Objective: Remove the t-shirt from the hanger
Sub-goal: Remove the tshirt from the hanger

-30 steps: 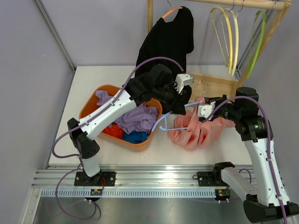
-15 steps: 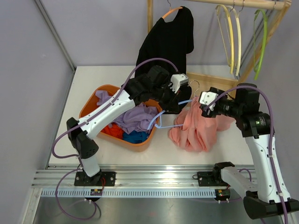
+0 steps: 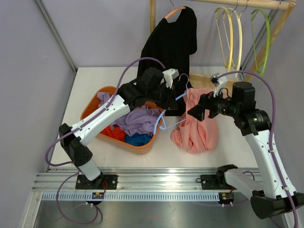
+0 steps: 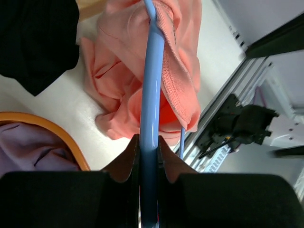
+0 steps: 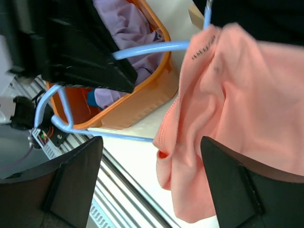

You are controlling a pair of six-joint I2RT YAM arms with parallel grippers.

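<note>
One t-shirt: salmon-pink knit t-shirt (image 3: 197, 127), bunched and deeply creased; the ribbed collar edge and a small printed neck mark show in the right wrist view.
T-shirt location: on the white table (image 3: 95, 80), just beside the orange oval basket (image 3: 93, 105) on its right. Its lower folds are heaped on the tabletop and its top is lifted clear.
T-shirt long axis: roughly upright. The collar end is high, threaded on the hanger, and the body falls toward the near edge of the table.
Hanger: light-blue plastic hanger (image 3: 163, 124), tilted. One arm runs into the collar, and the other arm and the bottom bar stick out bare toward the basket.
Left gripper (image 4: 148, 147): closed tight on the hanger's blue arm, pads on either side of it.
Right gripper (image 5: 149, 142): fingers spread wide, up by the top of the t-shirt, with no cloth pinched between them.
Basket contents: loose purple, red and blue clothes.
Behind: black t-shirt (image 3: 171, 42) on an orange hanger on the wooden rail, with bare yellow and green hangers further right.
</note>
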